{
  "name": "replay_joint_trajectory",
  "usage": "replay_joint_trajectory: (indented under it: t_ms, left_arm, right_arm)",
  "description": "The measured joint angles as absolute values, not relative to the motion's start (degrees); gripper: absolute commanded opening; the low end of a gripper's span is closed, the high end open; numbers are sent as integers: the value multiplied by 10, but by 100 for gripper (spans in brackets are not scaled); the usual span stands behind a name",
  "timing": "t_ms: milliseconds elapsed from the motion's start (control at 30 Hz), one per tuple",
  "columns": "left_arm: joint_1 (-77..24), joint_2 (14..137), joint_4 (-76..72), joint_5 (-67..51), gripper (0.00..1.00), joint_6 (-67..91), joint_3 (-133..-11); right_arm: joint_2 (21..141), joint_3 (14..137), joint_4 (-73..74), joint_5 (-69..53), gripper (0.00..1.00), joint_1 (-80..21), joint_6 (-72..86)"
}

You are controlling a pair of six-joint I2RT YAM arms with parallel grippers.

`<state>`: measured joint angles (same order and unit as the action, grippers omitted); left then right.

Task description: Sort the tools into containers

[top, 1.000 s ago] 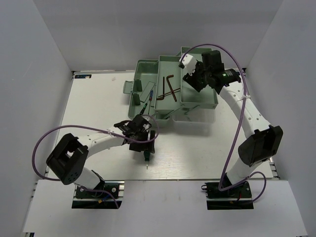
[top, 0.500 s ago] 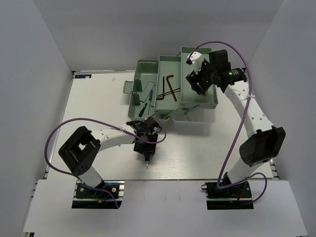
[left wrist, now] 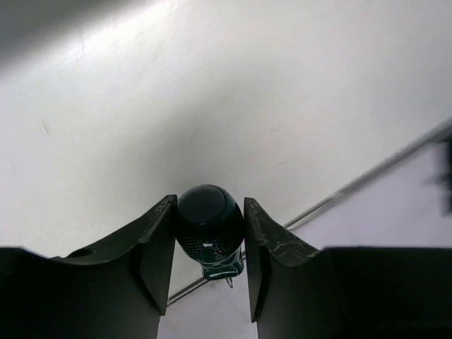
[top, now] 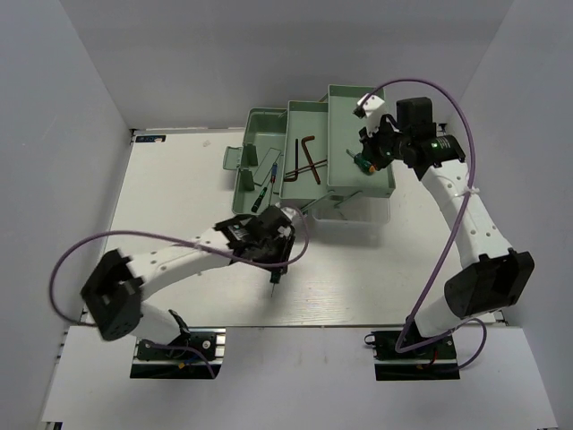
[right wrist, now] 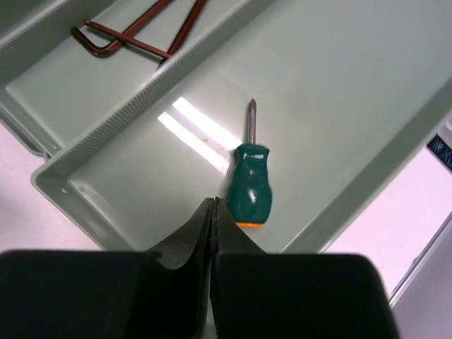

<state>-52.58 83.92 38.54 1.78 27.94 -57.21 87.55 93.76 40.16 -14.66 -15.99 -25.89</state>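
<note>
A stubby green-handled screwdriver (left wrist: 210, 224) sits between the fingers of my left gripper (left wrist: 209, 203), which press its handle from both sides; its tip (top: 271, 291) points at the table's near side. My left gripper (top: 273, 260) is in front of the toolbox. A second green screwdriver (right wrist: 248, 185) lies in the right tray (right wrist: 332, 85). My right gripper (right wrist: 213, 206) is shut and empty just above that tray, beside the handle. From above, the right gripper (top: 374, 149) hangs over that screwdriver (top: 361, 162). Dark hex keys (top: 309, 159) lie in the middle tray (top: 303, 116).
The sage-green toolbox stands at the back centre with its trays fanned open. Two thin precision screwdrivers (top: 264, 184) rest in the lower left compartment (top: 243, 193). The translucent lid (top: 358, 211) juts toward the table's middle. White walls enclose the table.
My right gripper has shut and drawn back toward the right, with the green screwdriver now lying in the tray below it. My left gripper has closed round the other green screwdriver and shifted slightly right.
</note>
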Motion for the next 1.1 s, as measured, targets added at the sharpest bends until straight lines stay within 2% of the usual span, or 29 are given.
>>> replay_joint_trajectory:
  t_ms: [67, 100, 200, 367, 600, 667, 700, 733, 833, 867, 967, 1100]
  left_arm:
    - [-523, 782, 389, 5, 13, 253, -614]
    - [-521, 766, 386, 4, 12, 243, -647]
    - [-509, 773, 367, 14, 12, 213, -787]
    - [-481, 869, 307, 30, 12, 189, -967]
    - [-437, 1190, 304, -14, 12, 175, -1317]
    - [-430, 1249, 309, -31, 14, 176, -1356]
    - [-426, 1265, 313, -40, 18, 176, -1356]
    - [-424, 1276, 317, -48, 29, 176, -1348]
    - [-417, 1290, 312, -68, 51, 188, -1332]
    - [-416, 1289, 310, -75, 67, 189, -1331]
    - [-413, 1284, 310, -88, 81, 188, -1331]
    - [-412, 1281, 308, -104, 88, 187, -1331]
  right_arm:
    - [865, 920, 394, -141, 0, -153, -239]
    - [863, 913, 390, -136, 18, -149, -227]
    - [856, 886, 374, -112, 53, -134, -182]
    - [855, 861, 360, -60, 48, -104, -120]
    - [816, 835, 340, -48, 46, -67, -79]
    - [801, 824, 335, -46, 46, -59, -74]
    - [794, 818, 332, -47, 46, -56, -71]
    - [787, 810, 329, -47, 46, -52, -68]
    - [777, 797, 328, -49, 49, -43, -61]
    - [777, 793, 327, -50, 51, -40, -59]
    - [778, 786, 329, -53, 52, -30, -50]
    - [784, 786, 329, -62, 52, -20, -43]
